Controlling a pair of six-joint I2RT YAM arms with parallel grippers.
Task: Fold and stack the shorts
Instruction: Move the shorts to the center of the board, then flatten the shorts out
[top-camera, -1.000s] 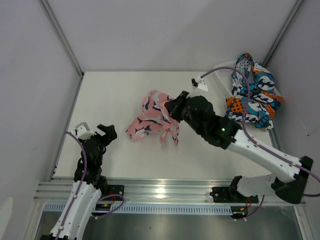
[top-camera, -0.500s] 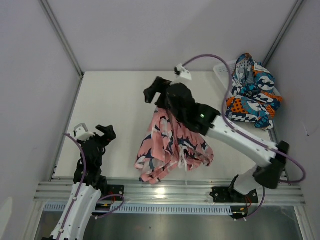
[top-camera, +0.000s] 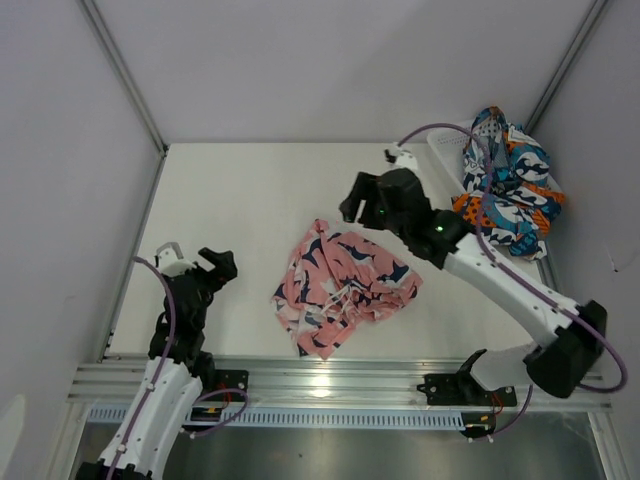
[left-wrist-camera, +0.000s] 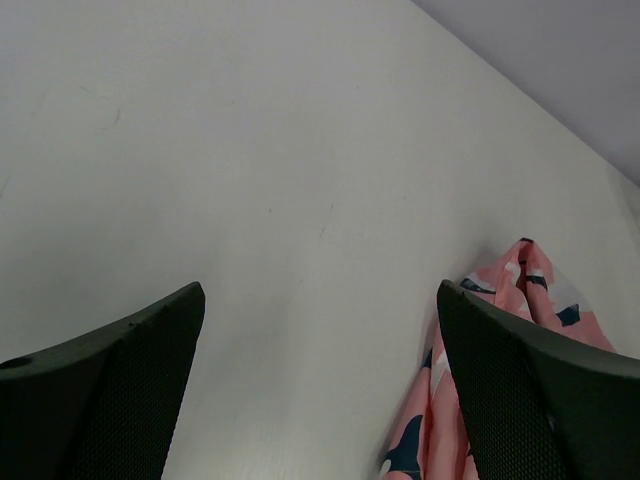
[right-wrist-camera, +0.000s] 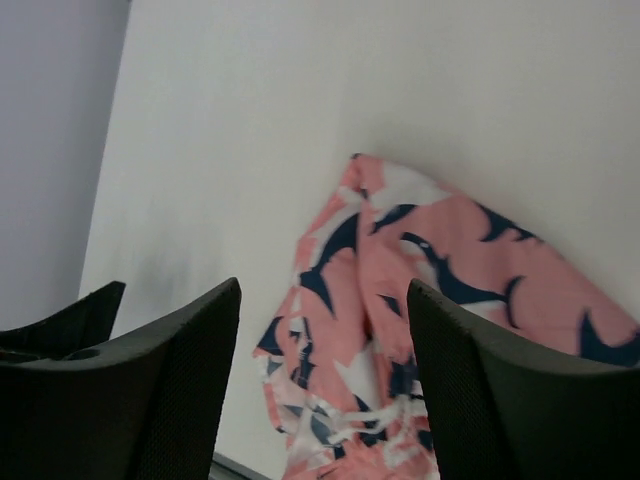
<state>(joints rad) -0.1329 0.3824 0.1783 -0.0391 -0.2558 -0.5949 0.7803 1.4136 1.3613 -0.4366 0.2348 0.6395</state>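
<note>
The pink shorts (top-camera: 345, 285) with navy-and-white shapes lie crumpled and partly spread on the white table (top-camera: 230, 190), near its front edge. My right gripper (top-camera: 352, 207) hovers just beyond them, open, with nothing between its fingers. In the right wrist view the pink shorts (right-wrist-camera: 440, 250) lie on the table beyond the right gripper (right-wrist-camera: 325, 300). The blue, teal and orange shorts (top-camera: 505, 190) are bunched at the back right. My left gripper (top-camera: 195, 262) stands open at the left, apart from the cloth. In the left wrist view, the left gripper (left-wrist-camera: 320, 340) is empty, with a pink shorts (left-wrist-camera: 525, 290) edge by its right finger.
A white mesh basket (top-camera: 445, 152) sits under the patterned shorts at the back right corner. Grey walls close in the table on the left, back and right. A metal rail (top-camera: 320, 385) runs along the near edge.
My right gripper opened and let go of the pink shorts, which dropped and spread nearer the front edge. The right arm moved down and slightly to the right. The left arm stayed put.
</note>
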